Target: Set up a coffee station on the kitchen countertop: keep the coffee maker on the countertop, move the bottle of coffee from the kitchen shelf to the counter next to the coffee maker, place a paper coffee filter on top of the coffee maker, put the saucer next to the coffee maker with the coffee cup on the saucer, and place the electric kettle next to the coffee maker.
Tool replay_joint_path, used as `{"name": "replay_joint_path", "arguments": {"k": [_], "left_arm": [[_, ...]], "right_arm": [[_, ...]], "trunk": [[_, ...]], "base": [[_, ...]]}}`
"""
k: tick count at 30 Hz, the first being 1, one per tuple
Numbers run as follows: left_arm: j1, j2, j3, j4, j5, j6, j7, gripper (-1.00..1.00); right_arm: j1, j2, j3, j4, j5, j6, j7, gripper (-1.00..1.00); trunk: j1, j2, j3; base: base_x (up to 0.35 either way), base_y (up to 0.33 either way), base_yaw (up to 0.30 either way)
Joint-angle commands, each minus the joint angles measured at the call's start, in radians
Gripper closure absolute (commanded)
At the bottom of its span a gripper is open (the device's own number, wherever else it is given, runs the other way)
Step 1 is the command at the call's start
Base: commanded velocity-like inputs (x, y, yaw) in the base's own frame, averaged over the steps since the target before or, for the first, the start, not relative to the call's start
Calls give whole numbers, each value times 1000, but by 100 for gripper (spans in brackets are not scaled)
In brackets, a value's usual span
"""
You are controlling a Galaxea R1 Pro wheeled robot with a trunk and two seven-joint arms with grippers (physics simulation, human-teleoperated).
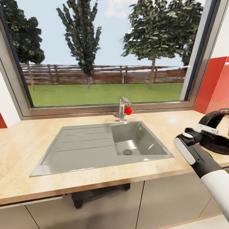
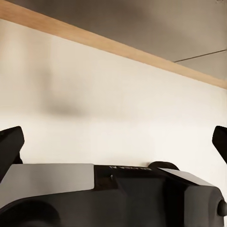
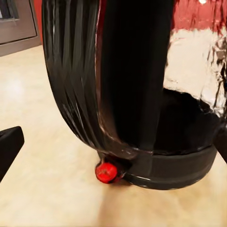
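The electric kettle [image 1: 219, 132], a rounded smoky jug on a black base, stands on the light-wood kitchen countertop [image 1: 28, 140] at the far right. My right gripper [image 1: 203, 131] is at its left side. In the right wrist view the kettle's black loop handle [image 3: 135, 85] and its red switch [image 3: 107, 172] sit between my wide-apart fingertips [image 3: 8, 147], so the right gripper [image 3: 116, 144] is open around the handle. My left gripper [image 2: 113, 142] hangs open with nothing in it, low over a pale floor.
A steel sink [image 1: 140, 140] with a drainboard [image 1: 79, 146] fills the middle of the countertop. A faucet [image 1: 121, 109] with a red knob stands behind it under a large window. Grey cabinet fronts [image 1: 165, 200] run below. A red wall panel [image 1: 211, 82] rises at the right.
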Motion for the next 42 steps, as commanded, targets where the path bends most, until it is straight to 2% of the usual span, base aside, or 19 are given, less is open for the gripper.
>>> {"name": "replay_joint_path", "arguments": {"k": [1, 4, 7, 8, 9, 14, 42], "left_arm": [[0, 0, -5, 1, 2, -7, -2, -100], [0, 0, -5, 1, 2, -7, -2, -100], [0, 0, -5, 1, 2, -7, -2, -100], [0, 0, -5, 1, 2, -6, -3, -100], [0, 0, -5, 1, 3, -6, -3, -100], [0, 0, -5, 1, 3, -6, -2, -100], [0, 0, -5, 1, 2, -6, -2, -100]], "right_arm": [[-8, 0, 4, 7, -4, 10, -8, -100], [-17, 4, 4, 16, -4, 8, -12, -100], [-20, 33, 5, 28, 9, 8, -17, -100], [-21, 64, 5, 47, 67, 7, -27, -100], [-21, 76, 5, 53, 98, 8, -29, -100], [-21, 97, 4, 63, 146, 8, -34, -100], [-21, 101, 1, 71, 158, 3, -45, -100]], "trunk": [[0, -1, -1], [0, -1, -1], [0, -1, -1], [0, -1, -1], [0, -1, -1], [0, -1, -1], [0, -1, -1]], "base": [[0, 0, 0], [0, 0, 0], [0, 0, 0], [29, 0, 0], [61, 0, 0], [101, 0, 0], [62, -14, 0]]}}
